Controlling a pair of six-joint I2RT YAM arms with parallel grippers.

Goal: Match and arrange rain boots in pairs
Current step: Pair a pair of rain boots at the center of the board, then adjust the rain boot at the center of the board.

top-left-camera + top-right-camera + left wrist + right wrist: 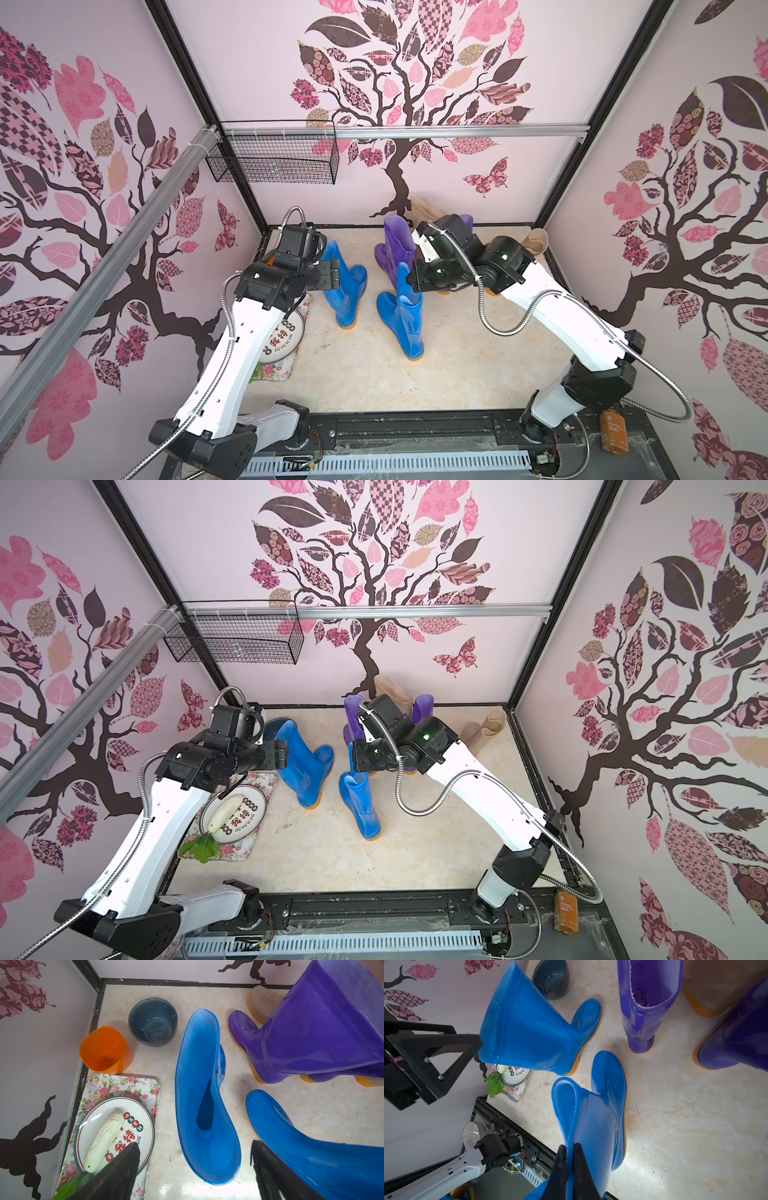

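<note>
Two bright blue rain boots show in both top views, one (343,291) standing mid-floor on the left and one (405,320) hanging just off the floor nearer the front. My left gripper (194,1142) is open. Its spread fingers (124,1167) flank the top rim of the left blue boot (207,1084) without pinching it. My right gripper (570,1145) is shut on the shaft rim of the front blue boot (593,1118). Behind them stand two purple boots (399,245) (465,222). One beige boot (424,208) stands at the back wall, another (538,241) at the back right.
An orange cup (104,1049) and a grey-blue bowl (152,1021) sit in the back left corner. A floral tray (133,1084) along the left wall holds a plate (145,1118) with a white toy vegetable (104,1142). A wire basket (274,153) hangs on the back rail.
</note>
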